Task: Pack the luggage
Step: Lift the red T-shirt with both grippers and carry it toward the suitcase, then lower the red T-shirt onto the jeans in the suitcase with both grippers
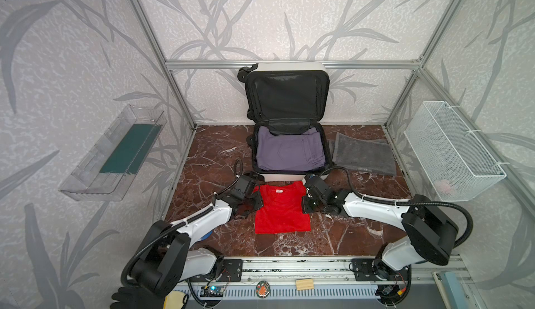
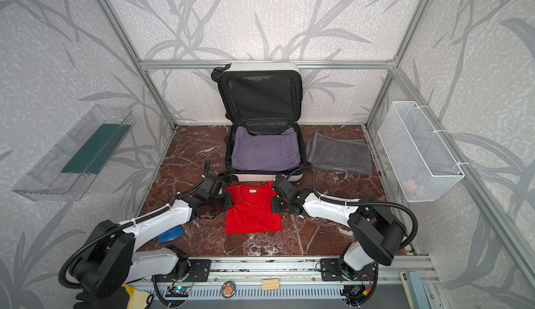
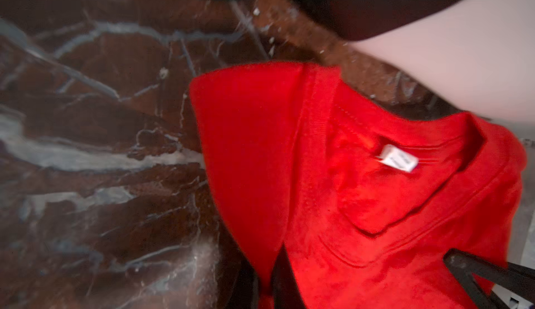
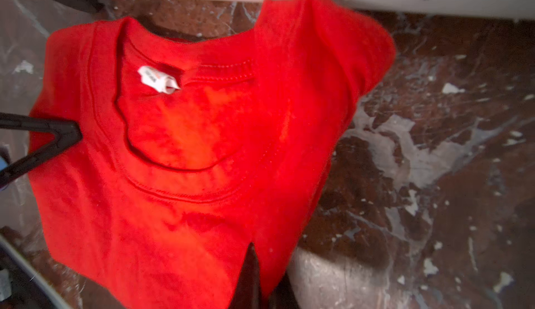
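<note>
The luggage lies open at the back of the bench. Its lid stands upright against the rear wall with the black lining facing forward. Folded purple cloth fills the lower shell. A grey towel lies flat on the bench just beside the luggage, on the right arm's side.

Just in front of the luggage lies a folded red shirt, outside the case, its collar end close to the white front wall. A white label shows inside the collar.

The two hands flank the shirt at that collar end. The left hand is at the shirt's edge on the left arm's side, and the right hand is at the opposite edge. Both are closed on cloth:
- **Left hand:** in the left wrist view a red fold runs down between its dark fingers, which are pressed together on it.
- **Right hand:** in the right wrist view the shirt's edge is pinched the same way between its fingers.

Each wrist view also catches the other hand's black tip at the far shoulder of the shirt.

The gripped corners seem to stand a little above the bench (the wrist pictures are blurred, so this is uncertain) — the rest of the shirt lies flat in both top views.
</note>
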`<state>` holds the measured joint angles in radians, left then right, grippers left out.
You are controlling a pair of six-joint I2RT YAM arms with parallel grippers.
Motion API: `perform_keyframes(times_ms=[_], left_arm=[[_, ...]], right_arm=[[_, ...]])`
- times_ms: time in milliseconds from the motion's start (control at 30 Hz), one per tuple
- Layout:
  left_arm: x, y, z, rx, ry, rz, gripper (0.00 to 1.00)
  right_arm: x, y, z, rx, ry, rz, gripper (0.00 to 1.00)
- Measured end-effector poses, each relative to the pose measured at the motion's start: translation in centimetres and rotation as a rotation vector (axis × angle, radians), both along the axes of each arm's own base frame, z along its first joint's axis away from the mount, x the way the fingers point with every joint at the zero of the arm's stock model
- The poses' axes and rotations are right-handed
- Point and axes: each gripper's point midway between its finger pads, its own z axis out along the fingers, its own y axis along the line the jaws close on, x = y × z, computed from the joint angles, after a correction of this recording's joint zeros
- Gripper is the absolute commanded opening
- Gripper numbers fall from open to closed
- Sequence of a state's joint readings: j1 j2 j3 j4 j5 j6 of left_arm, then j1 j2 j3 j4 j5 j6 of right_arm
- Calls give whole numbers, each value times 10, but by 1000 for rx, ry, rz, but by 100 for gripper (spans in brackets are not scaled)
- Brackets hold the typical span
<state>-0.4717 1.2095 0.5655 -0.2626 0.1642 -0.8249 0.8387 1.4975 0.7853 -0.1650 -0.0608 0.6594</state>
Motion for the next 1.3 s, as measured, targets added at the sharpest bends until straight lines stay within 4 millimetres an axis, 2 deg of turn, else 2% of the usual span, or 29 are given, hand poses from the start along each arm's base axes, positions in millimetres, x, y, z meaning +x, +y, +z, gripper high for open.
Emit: perform_keyframes(times_ms=[167, 333, 500, 567, 667, 833, 1000, 1133, 1300], left_arm=[[11, -5, 77, -66, -160, 2, 0], [19, -6, 139, -101, -266, 5, 0], [34, -7, 188, -91, -353, 2, 0], [47, -12, 206, -84, -385, -9, 0], [72, -21, 222, -66, -409, -23, 0], [126, -32, 226, -30, -412, -30, 0], [180, -41, 214, -10, -402, -38, 0], [218, -49, 195, -15, -387, -42, 0], [248, -53, 156, -14, -338, -39, 0]], right_arm=[[-1, 9, 51, 88, -66, 46, 0], [3, 16, 112, 175, -157, 78, 0], [13, 18, 162, 231, -255, 76, 0], [25, 15, 178, 242, -286, 55, 0], [50, 8, 194, 247, -320, 10, 0], [104, -3, 200, 229, -333, -63, 0], [154, -12, 196, 207, -329, -111, 0], [188, -22, 188, 199, -318, -144, 0], [220, -33, 156, 183, -264, -176, 0]])
